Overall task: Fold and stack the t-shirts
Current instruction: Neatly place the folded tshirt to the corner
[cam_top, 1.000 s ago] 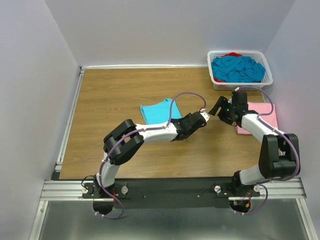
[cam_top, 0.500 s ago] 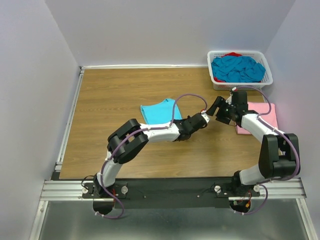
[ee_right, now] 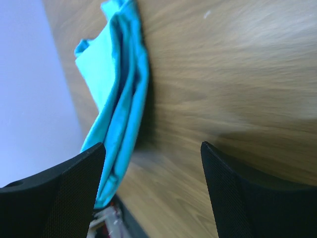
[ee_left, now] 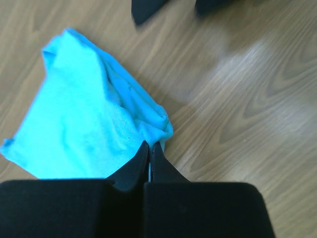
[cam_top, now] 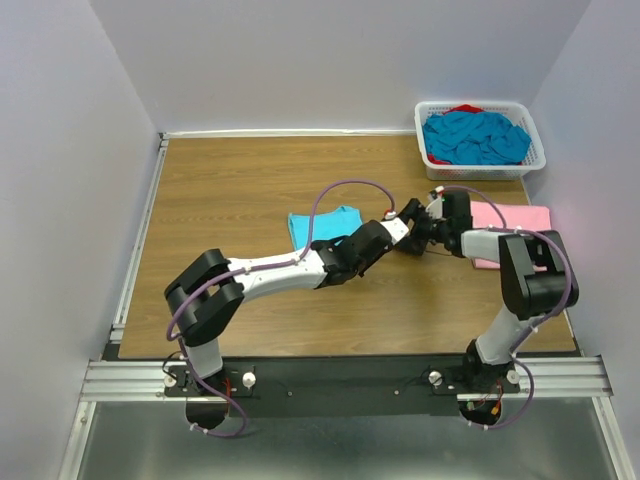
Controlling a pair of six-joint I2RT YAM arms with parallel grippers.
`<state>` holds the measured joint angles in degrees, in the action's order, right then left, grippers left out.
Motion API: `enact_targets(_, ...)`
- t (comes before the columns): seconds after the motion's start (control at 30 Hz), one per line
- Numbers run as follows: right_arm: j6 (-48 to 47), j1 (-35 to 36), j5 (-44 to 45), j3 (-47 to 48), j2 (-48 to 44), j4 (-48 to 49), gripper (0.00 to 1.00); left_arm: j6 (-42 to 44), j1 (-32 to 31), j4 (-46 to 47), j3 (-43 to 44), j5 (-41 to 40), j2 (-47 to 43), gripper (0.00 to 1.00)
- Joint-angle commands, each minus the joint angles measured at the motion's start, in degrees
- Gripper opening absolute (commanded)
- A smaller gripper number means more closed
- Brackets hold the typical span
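A folded turquoise t-shirt (cam_top: 318,220) lies mid-table, its right part hidden under my left arm. In the left wrist view my left gripper (ee_left: 150,145) is shut, with the near corner of this t-shirt (ee_left: 79,124) pinched at its tips. From above, the left gripper (cam_top: 405,216) sits just right of the shirt. My right gripper (cam_top: 422,228) faces it from the right, low over the wood and open with nothing between its fingers (ee_right: 152,145). Beyond them the t-shirt (ee_right: 116,89) shows edge-on. A pale pink t-shirt (cam_top: 520,218) lies flat at the right.
A white lattice basket (cam_top: 480,170) at the back right holds a heap of turquoise t-shirts (cam_top: 475,137) and a bit of red cloth (cam_top: 463,108). Grey walls close in on the left, back and right. The two grippers' tips almost meet.
My left gripper has closed and risen slightly. The right gripper has swung left and down toward it, still open. The turquoise t-shirt's left edge has slid a little right.
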<state>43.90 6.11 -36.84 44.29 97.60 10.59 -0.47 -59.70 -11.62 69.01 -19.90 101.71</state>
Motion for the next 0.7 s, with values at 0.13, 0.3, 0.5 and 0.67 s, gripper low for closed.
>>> enact_targets(0.13,14.11,9.08,-6.93,-0.18,9.09,17.71,0.84,-2.25,0.02,3.09,-2.13,4.43,-2.84,0.00)
enact_targets(0.3,16.22,11.11,-7.19,1.76,12.70,20.00,0.84,-2.17,0.02,3.27,-2.57,4.87,-2.13,0.00)
enact_targets(0.5,14.99,11.91,-7.63,1.41,13.40,19.82,0.77,-2.43,-0.15,4.23,-2.74,6.27,-2.13,0.00)
enact_targets(0.67,12.89,11.65,-3.96,-1.40,10.08,16.59,0.75,-2.43,-0.06,4.23,-3.27,4.79,-2.57,0.00)
